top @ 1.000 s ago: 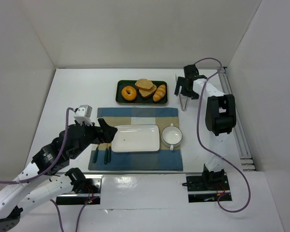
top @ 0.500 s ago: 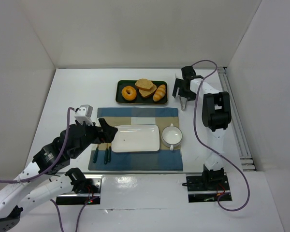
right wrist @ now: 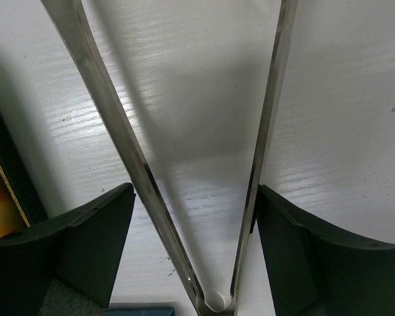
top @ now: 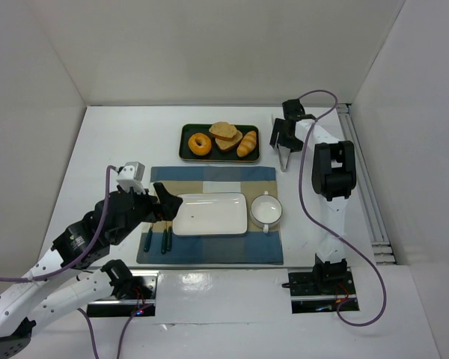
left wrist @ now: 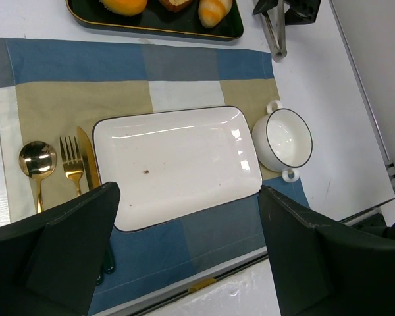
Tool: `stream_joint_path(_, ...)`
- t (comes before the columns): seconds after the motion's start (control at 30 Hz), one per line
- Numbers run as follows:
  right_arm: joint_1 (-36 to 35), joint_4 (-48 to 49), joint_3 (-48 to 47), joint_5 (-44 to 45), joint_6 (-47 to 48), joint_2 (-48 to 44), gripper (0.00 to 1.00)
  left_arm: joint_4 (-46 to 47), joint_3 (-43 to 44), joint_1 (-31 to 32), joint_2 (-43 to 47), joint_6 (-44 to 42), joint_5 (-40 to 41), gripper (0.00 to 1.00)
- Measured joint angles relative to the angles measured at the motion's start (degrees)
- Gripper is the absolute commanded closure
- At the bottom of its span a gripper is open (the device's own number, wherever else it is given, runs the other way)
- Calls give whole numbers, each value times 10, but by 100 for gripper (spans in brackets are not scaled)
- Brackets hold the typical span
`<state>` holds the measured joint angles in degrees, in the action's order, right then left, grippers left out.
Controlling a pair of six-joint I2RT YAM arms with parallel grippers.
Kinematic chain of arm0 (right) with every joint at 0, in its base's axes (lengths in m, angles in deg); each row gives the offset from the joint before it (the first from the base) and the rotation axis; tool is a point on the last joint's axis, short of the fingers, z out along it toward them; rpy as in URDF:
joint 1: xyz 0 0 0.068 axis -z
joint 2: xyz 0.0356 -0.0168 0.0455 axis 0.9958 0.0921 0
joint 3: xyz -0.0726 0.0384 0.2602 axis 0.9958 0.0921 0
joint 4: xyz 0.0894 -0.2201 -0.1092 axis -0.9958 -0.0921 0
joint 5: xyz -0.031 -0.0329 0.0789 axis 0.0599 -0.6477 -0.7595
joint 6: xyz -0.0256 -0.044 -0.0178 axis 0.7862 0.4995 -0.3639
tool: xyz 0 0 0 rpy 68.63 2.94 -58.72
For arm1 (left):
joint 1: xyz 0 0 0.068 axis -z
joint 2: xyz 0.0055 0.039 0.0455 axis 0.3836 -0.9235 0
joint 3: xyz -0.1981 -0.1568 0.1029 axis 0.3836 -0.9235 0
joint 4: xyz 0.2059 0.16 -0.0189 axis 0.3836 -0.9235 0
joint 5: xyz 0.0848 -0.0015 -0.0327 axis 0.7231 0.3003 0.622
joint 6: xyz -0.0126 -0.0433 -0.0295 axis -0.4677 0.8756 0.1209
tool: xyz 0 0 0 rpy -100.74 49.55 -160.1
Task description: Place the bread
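Observation:
The bread (top: 224,132) is tan-brown slices lying in the dark tray (top: 188,155), between a ring doughnut (top: 200,143) and a croissant (top: 247,143). Only its lower edge (left wrist: 175,4) shows in the left wrist view. My right gripper (top: 283,140) is open, low over the table right of the tray, its fingers straddling metal tongs (top: 283,158). In the right wrist view the tongs (right wrist: 112,125) spread in a V between my gripper (right wrist: 194,243) fingers. My left gripper (top: 165,203) is open and empty above the left end of the white plate (top: 209,214); in its own view it (left wrist: 187,257) frames the plate (left wrist: 178,164).
A blue and tan placemat (top: 209,250) holds the plate, a white two-handled bowl (top: 266,209) on its right, and a spoon, fork and knife (left wrist: 66,164) on its left. White walls close in the table at the back and sides.
The right arm has shifted slightly, bringing its gripper down over the tongs. The left arm and the food have not moved.

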<state>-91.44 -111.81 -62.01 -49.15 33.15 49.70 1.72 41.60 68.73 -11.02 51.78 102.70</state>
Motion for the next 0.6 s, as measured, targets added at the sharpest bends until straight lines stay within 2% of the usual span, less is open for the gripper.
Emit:
stream_joint_path(0.17, 4, 1, 0, -3, 2, 2, 35, 0, 0, 0, 0, -1, 0, 0)
stream_joint_path(0.3, 5, 4, -3, -6, 2, 5, 42, 0, 0, 0, 0, -1, 0, 0)
stream_joint_path(0.43, 6, 11, -1, -11, 1, 4, 46, 0, 0, 0, 0, -1, 0, 0)
stream_joint_path(0.6, 6, 39, 50, -15, -9, -27, 49, 0, 0, 0, 0, -1, 0, 0)
